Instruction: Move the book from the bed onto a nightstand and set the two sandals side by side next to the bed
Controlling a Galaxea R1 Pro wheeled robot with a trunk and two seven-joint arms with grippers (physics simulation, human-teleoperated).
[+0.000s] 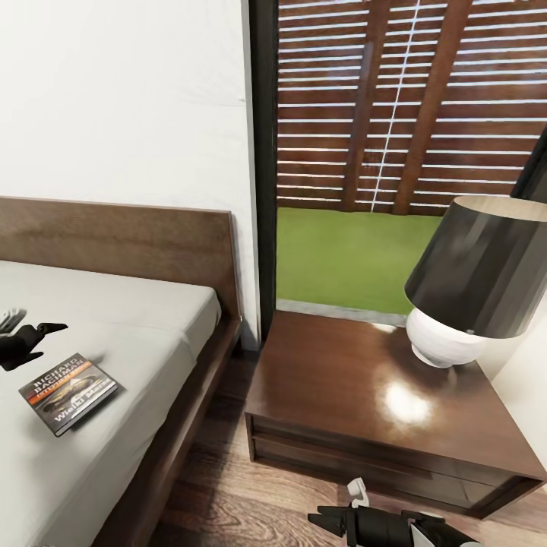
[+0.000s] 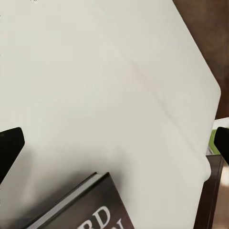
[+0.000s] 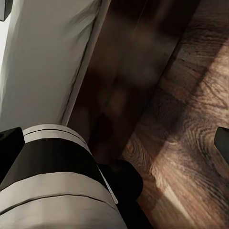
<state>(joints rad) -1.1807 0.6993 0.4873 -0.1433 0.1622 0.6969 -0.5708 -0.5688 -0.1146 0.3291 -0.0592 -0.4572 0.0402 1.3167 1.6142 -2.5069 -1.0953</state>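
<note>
Left gripper (image 1: pixel 34 338), beside the book (image 1: pixel 70 393): matte black tapering fingers showing against a pale grey-white wrist segment. Right gripper (image 1: pixel 323 520): black fingers, a small white fitting on top, black forearm joining a white-and-black banded cylindrical link (image 3: pixel 52 167).

A bedroom in a home. A bed (image 1: pixel 114 319) with a wooden headboard stands beside a nightstand (image 1: pixel 365 403). The nightstand carries a lamp (image 1: pixel 471 281).
</note>
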